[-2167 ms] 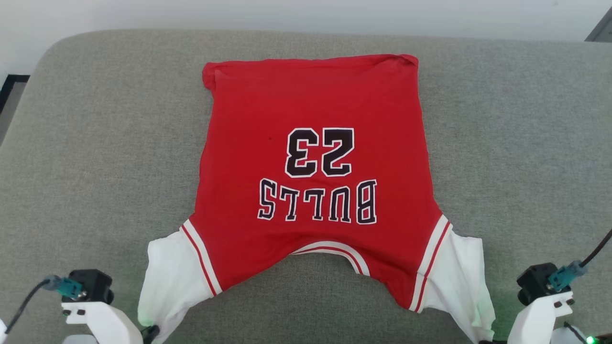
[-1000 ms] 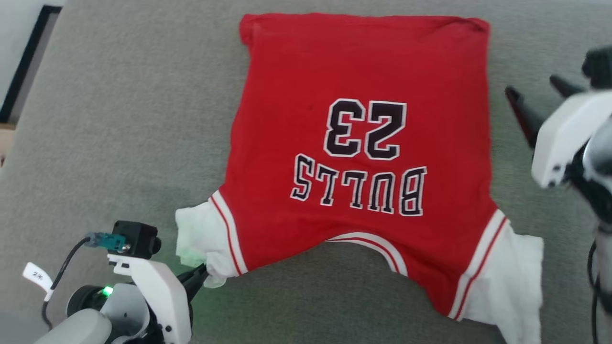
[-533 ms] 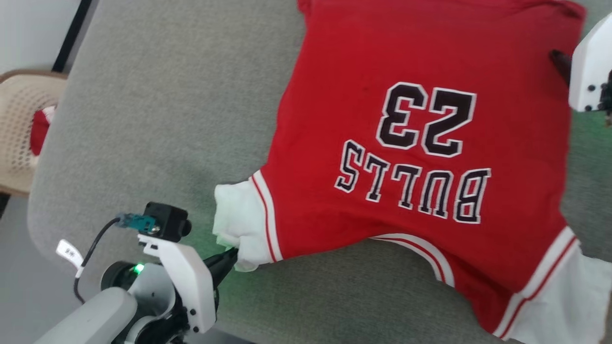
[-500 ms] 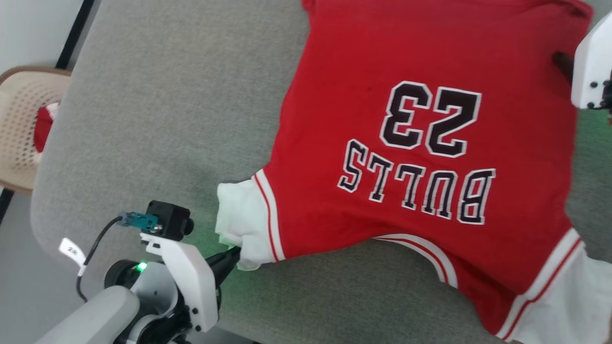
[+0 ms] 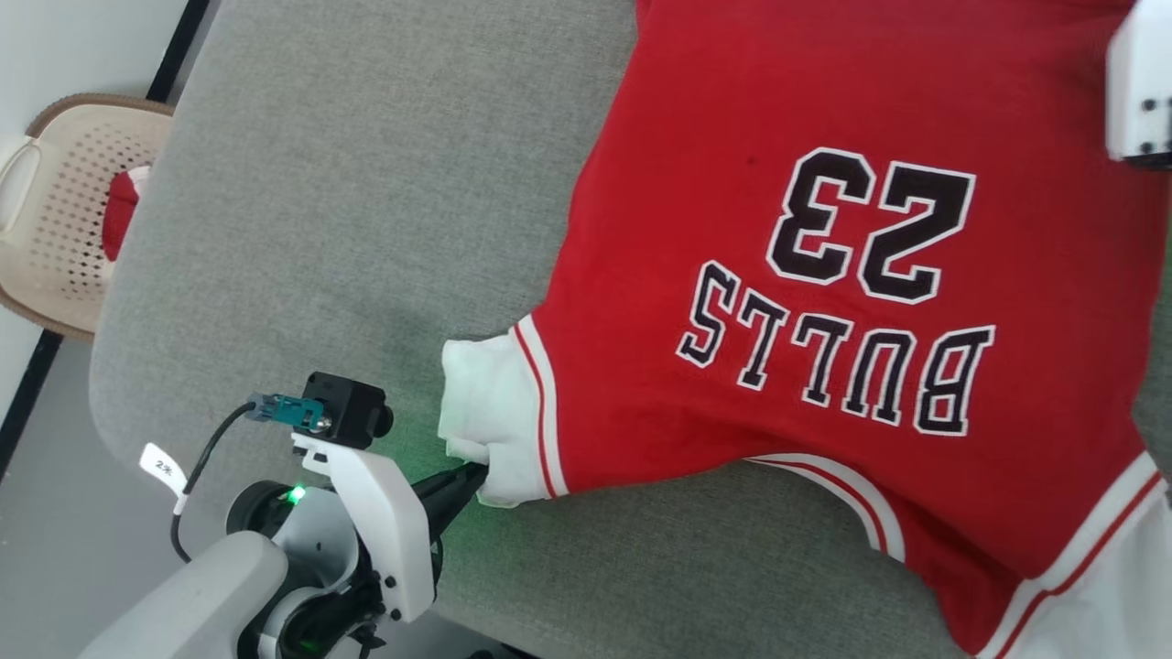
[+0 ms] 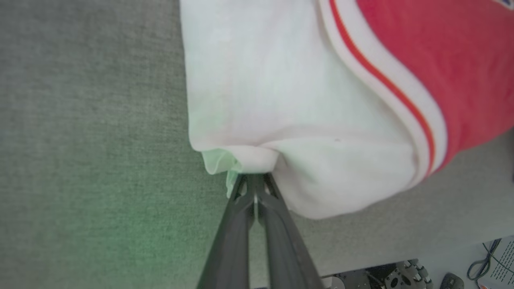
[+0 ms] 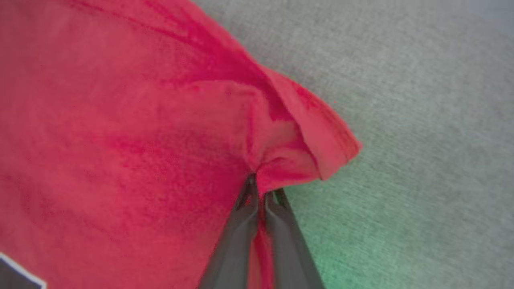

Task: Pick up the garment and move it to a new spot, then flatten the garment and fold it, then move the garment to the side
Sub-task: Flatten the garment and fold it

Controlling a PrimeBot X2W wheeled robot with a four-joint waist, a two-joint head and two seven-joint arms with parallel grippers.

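The shirt [image 5: 824, 275] lies spread face up on the grey cushion [image 5: 366, 229], red body filling the right side of the head view, collar toward the near edge and hem toward the far edge. The black number 23 [image 5: 870, 229] and the lettering [image 5: 842, 366] below it read upside down from the robot's side.

Down at the near left, the left gripper [image 5: 472, 476] has its dark fingers [image 6: 237, 224] pressed together on the edge of the white sleeve [image 5: 490, 412] — clenched, with a small fold of white cloth pinched right at the tips. A green glow falls on the cushion just beside the grip. The sleeve is bunched against the red-and-white striped trim [image 6: 385, 80], and the rest of it rests on the cushion.

Over on the far right, the right gripper [image 7: 259, 188] is clamped too — its fingers meet on a puckered corner of the red hem [image 7: 321, 152], with red cloth showing between them. In the head view the white casing of the right arm [image 5: 1138, 91] sits at the top right edge, over the shirt.

The other white sleeve [image 5: 1117, 604] trails off at the near right corner. Beyond the cushion's left edge, a beige perforated basket [image 5: 69, 220] stands on the floor with something red [image 5: 117, 220] inside.
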